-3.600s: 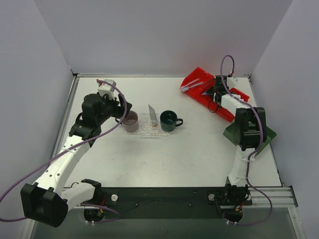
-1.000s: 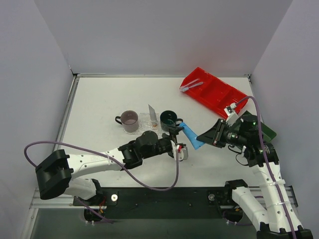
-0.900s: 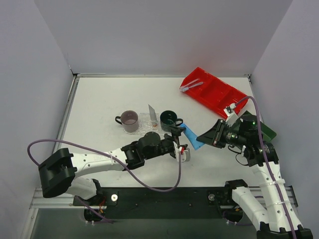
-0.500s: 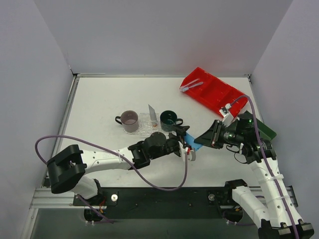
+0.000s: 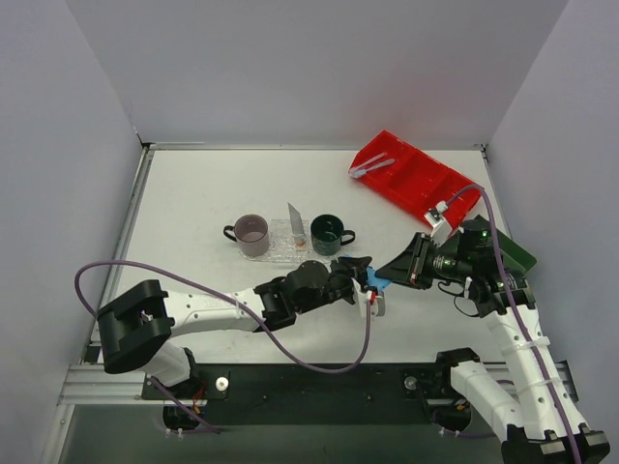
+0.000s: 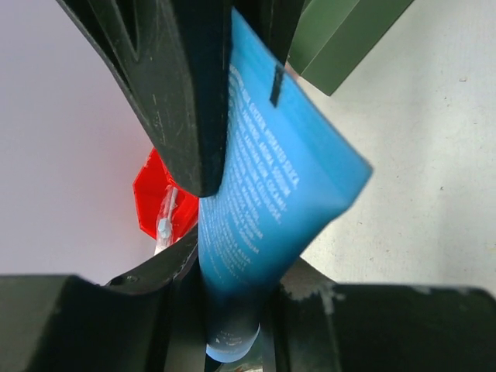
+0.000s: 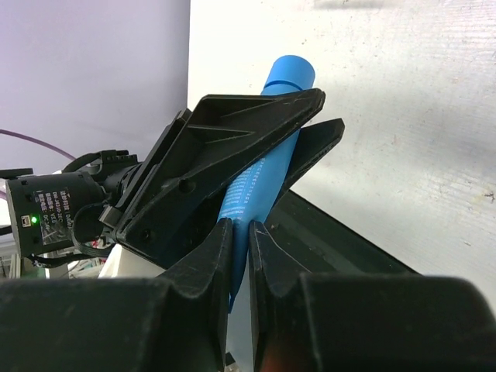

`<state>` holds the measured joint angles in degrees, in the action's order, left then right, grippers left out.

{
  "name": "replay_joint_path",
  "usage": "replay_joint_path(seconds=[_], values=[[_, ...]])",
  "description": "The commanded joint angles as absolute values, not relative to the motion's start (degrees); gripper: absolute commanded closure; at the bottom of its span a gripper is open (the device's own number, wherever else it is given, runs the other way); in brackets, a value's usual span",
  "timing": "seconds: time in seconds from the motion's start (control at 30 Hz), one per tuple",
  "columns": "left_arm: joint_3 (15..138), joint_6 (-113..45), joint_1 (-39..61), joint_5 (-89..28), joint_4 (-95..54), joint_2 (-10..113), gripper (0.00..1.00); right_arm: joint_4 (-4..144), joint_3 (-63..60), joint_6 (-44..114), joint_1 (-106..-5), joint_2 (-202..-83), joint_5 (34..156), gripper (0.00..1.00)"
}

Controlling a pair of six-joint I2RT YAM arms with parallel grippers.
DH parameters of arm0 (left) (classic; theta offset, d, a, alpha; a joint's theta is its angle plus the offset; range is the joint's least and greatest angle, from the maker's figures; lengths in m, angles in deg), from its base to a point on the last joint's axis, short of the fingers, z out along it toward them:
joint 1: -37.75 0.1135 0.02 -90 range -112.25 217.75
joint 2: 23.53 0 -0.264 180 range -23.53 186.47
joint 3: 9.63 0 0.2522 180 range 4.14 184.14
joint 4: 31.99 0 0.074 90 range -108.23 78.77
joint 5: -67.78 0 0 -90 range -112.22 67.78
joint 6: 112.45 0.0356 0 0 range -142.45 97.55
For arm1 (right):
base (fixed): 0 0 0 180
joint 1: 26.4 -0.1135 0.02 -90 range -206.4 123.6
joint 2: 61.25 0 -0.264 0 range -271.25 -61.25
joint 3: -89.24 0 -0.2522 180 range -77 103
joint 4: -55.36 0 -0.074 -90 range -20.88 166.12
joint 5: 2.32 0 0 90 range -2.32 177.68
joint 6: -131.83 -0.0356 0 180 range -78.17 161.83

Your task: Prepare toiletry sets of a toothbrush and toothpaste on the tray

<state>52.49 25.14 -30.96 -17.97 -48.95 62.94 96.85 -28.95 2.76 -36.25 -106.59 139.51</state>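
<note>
Well above the near part of the white desk (image 5: 193, 193), a small blue wedge-shaped tube (image 6: 279, 178) hangs between two hands. The right hand (image 7: 240, 229) pinches its flat end. The left hand (image 6: 236, 260) is narrowed round the cap end, fingers against both sides, so both grip it: a pass across, I'd judge. The clear, glittery rectangular tray (image 5: 280, 254) lies beyond the left hand, where a white wedge tube (image 5: 294, 218) stands between a mauve cup (image 5: 253, 234) and a dark green mug (image 5: 327, 234). Far behind the right hand, a red compartmented bin (image 5: 416, 184) holds a wrapped pale toothbrush (image 5: 372, 167).
</note>
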Motion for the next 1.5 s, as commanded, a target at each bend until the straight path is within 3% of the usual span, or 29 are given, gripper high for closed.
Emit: replay_joint_path(seconds=[0.0,0.13,0.17,0.33,0.5,0.73,1.0,1.27,1.47], values=[[53.26,20.27,-31.34,-17.99,-52.34,60.76,0.87,96.37,-26.82,2.27,-36.60,-106.69,139.72,0.97],[53.97,14.92,-31.34,-21.33,-45.84,57.43,0.88,96.46,-25.68,2.71,-35.81,-106.17,138.57,0.77],[53.97,12.90,-31.25,-22.21,-44.17,56.72,0.88,96.46,-25.41,2.63,-35.55,-105.73,138.13,0.68],[51.52,6.30,-30.72,-28.80,-36.69,51.19,0.89,96.46,-25.23,3.42,-34.93,-104.50,135.85,0.54],[49.84,-2.40,-27.04,-38.63,-30.55,46.87,0.91,96.02,-24.09,6.84,-34.40,-104.67,133.92,0.53],[49.13,-17.41,-17.11,-61.13,-30.09,43.70,0.91,88.31,-23.30,14.84,-36.94,-99.75,137.32,0.53],[52.56,-26.05,-13.32,-80.73,-32.38,48.27,0.90,87.67,-17.41,24.68,-56.27,-104.31,127.24,0.52],[53.35,-27.37,-13.23,-83.48,-32.29,50.03,0.87,88.02,-14.60,30.83,-68.40,-112.75,125.04,0.52],[53.71,-28.25,-13.14,-85.23,-32.82,50.82,0.87,87.67,-15.83,31.10,-70.61,-113.37,123.89,0.57]])
